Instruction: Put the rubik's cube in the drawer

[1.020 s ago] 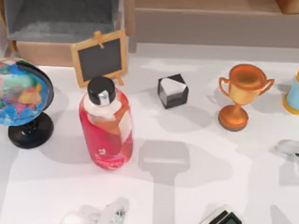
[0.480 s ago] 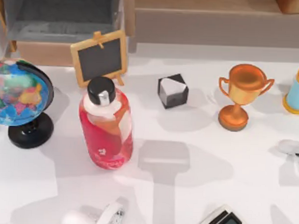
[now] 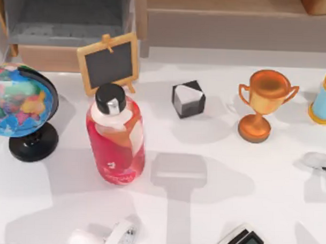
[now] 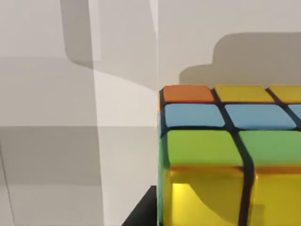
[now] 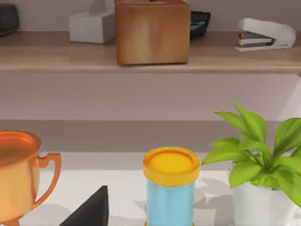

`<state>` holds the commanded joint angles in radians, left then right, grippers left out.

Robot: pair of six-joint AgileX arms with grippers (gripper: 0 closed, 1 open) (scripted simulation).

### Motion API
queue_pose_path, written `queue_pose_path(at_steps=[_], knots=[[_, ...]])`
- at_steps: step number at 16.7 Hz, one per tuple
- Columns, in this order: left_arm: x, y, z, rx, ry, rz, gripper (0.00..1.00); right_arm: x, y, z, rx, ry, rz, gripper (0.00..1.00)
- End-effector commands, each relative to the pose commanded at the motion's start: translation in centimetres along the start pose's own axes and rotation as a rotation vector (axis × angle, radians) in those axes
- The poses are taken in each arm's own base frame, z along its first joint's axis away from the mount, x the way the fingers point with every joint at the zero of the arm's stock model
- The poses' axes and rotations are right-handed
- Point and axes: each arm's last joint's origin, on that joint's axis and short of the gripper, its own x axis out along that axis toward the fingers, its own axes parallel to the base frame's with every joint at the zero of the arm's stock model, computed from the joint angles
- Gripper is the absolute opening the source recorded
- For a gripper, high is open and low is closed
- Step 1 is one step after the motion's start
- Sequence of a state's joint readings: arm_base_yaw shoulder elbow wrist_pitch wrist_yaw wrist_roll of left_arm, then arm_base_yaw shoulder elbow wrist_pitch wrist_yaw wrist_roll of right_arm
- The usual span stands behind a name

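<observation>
- We see the rubik's cube point(image 4: 230, 155) close against our left wrist camera; its jaw state we cannot tell.
- The drawer point(image 3: 59, 22) sits at 11 o'clock.
- Right jaws: cannot tell.

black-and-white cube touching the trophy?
Apart. The top view shows bare white table between the black-and-white cube and the trophy.

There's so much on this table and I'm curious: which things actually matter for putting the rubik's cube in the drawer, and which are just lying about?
For the job:
rubik's cube, close under the left wrist camera
drawer, open, top left

Just lying about:
globe
chalkboard
red bottle
black-and-white cube
trophy
calculator
blue jar
plant
</observation>
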<state>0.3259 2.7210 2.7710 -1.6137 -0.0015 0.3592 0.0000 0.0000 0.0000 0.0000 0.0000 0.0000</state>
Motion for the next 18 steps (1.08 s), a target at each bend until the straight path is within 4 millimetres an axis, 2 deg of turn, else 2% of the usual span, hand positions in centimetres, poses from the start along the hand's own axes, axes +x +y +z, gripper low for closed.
queue_pose_path(at_steps=[13, 18], knots=[[0.00, 0.00, 0.00, 0.000, 0.000, 0.000, 0.98, 0.00, 0.00, 0.00, 0.000, 0.000, 0.000, 1.00], [0.00, 0.00, 0.00, 0.000, 0.000, 0.000, 1.00, 0.00, 0.00, 0.00, 0.000, 0.000, 0.000, 1.00]])
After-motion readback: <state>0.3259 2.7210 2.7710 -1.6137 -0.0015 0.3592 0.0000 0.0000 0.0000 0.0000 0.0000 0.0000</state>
